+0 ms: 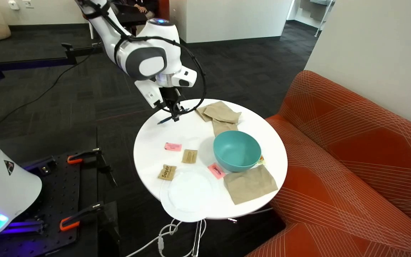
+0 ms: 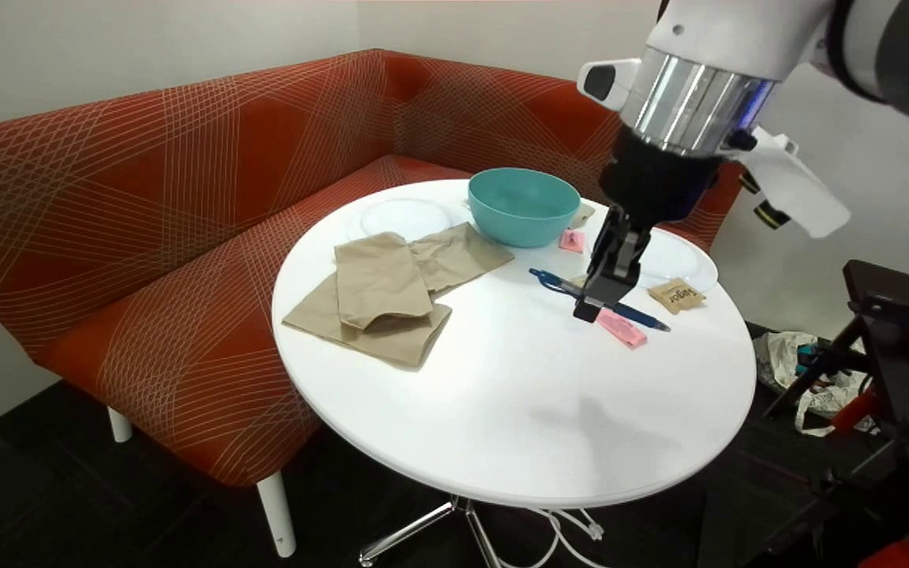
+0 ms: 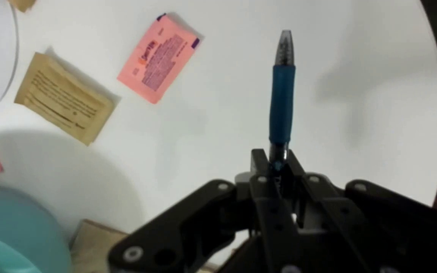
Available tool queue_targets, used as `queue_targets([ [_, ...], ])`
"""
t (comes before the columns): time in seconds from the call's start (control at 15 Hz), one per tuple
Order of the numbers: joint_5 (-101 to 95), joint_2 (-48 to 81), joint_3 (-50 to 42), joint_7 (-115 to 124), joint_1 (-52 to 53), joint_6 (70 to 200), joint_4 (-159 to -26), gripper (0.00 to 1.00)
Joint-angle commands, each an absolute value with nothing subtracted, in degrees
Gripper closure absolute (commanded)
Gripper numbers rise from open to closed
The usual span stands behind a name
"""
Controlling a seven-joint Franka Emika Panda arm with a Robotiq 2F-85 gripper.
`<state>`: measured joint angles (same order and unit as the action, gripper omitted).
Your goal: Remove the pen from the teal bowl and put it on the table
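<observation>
While the pincer grasps the pen partway along its length, holding it above the table, each camera tells a different part. From the wrist, the clear tip and blue grip section stand out ahead of the pincer, which hides the pen's rear. In an exterior view that rear appears too, clip and all, reaching out from the pincer on the side opposite the tip.

The teal bowl stands upright on the table, well apart from the pincer. Both exterior views look into it; the wrist view catches only a piece of its wall and rim, at the pincer's lower left. There, a pink packet lies ahead and left of the pincer, and a brown packet lies farther left, its print too blurred to read.

"Sugar" is legible in both exterior views on another brown packet, at the rim of a clear plate; the wrist view holds only a corner of it. A second pink packet lies just beside the bowl, toward that plate. In an exterior view, tan napkins lie left of the pincer, a second clear plate showing just beyond them. A yellowish item, on the bowl's far side from the pincer, shows only in an exterior view.
</observation>
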<state>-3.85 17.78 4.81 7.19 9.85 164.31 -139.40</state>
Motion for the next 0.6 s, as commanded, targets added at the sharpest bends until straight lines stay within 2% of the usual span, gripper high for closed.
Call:
queue_targets([
  [0.0,-8.6,22.5,-1.2,13.1,14.7,168.9,-137.5,0.97],
  [0.2,-9.2,25.1,-4.5,14.6,17.8,170.2,-136.2,0.97],
  [0.27,-9.0,25.5,-5.3,14.7,18.5,170.2,-135.8,0.63],
  [0.4,-8.3,25.7,-5.6,14.7,19.1,170.0,-135.2,0.57],
  [0.53,-8.0,25.3,-5.7,14.6,19.3,170.0,-134.8,0.42],
])
